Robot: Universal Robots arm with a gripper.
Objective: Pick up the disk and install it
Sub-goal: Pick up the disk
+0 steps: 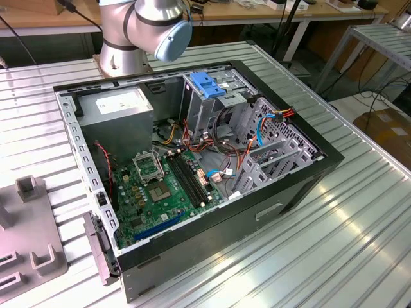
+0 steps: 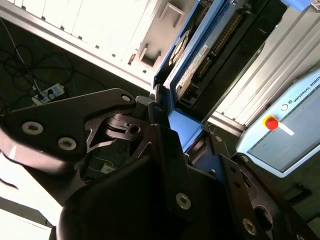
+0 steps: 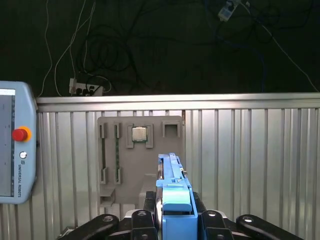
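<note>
The disk is off the table and in the gripper. In the first wrist view you see its blue carrier rail edge-on, rising between the dark linkages. In the second wrist view its grey metal face and connector end reach out beyond the fingers. The claw looks clenched on the rail, with the jaws tight against both sides. Past the disk lie the ribbed table and the grey fixture plate with a processor chip seated in it.

The open computer case fills the middle of the exterior view, and the metal drive cage with its blocky blue tab stands in the upper middle of the frame.

Watch these, as I judge them:

- **Grip:** it sits on smooth plastic near one end, so much of the drive overhangs. A quick swing or a knock could make the disk pivot or slide in the jaws.
- **Cables:** loose red, orange and blue cables lie just beside the cage. A tilted approach could snag them or push them into the bay.
- **Alignment:** if the rail meets the cage crooked, it may jam against the sheet metal, and pushing on could strain the carrier or shift the case.
- **Motherboard:** the motherboard lies bare in the open case, so a drive dropped over it could land on it.
</note>
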